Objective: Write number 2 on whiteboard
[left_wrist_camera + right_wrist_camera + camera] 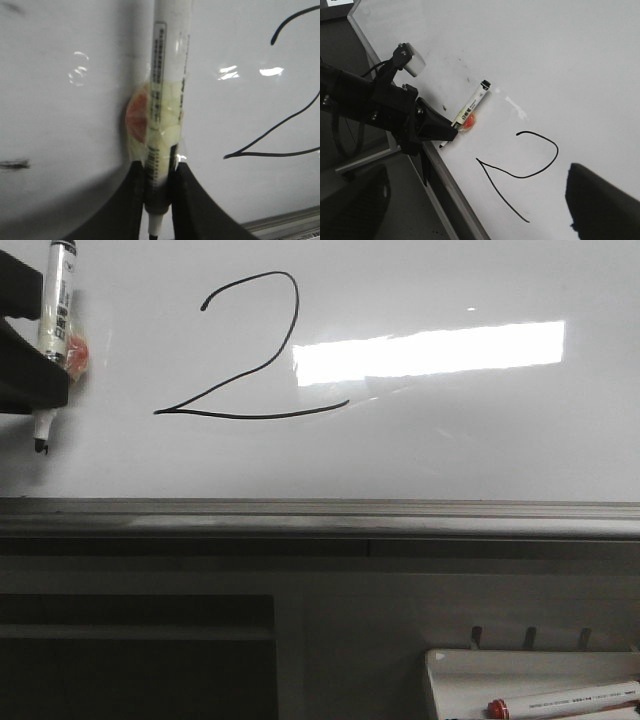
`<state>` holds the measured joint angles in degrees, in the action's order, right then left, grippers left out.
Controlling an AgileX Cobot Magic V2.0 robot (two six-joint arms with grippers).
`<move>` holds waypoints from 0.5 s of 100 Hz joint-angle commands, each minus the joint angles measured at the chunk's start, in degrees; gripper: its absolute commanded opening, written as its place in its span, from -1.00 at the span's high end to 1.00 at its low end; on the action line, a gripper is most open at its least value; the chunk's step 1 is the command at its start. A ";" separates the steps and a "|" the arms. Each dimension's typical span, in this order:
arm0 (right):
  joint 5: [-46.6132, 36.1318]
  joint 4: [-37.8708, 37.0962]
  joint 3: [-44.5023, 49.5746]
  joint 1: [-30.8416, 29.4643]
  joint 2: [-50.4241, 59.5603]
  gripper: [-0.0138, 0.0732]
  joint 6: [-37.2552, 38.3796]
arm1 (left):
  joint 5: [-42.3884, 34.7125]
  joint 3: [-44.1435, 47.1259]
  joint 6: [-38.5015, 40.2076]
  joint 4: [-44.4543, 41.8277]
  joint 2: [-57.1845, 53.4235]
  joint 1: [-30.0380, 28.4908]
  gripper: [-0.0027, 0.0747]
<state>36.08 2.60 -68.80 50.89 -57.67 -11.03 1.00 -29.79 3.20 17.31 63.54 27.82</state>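
Black number 2, white whiteboard

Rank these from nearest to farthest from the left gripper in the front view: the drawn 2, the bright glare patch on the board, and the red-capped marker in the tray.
From the left gripper:
1. the number 2, just to its right on the whiteboard.
2. The glare patch, farther right, past the digit.
3. The red-capped marker, in the tray at lower right, below the board's rail.

The left gripper hides the marker's lower barrel; the 2 is cut off at the edge.
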 commanded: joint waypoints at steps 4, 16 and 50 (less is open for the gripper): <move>-3.91 -0.59 -1.65 -0.37 0.56 -0.78 0.19 | -4.11 -2.13 0.43 1.58 0.96 -0.05 0.98; -3.91 -0.67 -1.65 -0.37 0.56 -0.78 0.19 | -4.36 -2.13 0.43 1.58 1.33 -0.05 0.98; -3.91 -0.67 -1.65 -0.37 0.56 -0.78 0.19 | -5.13 -2.13 0.43 1.58 1.33 -0.05 0.98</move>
<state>36.08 2.39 -68.80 50.89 -57.67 -11.03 0.38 -30.14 3.20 18.24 65.22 27.82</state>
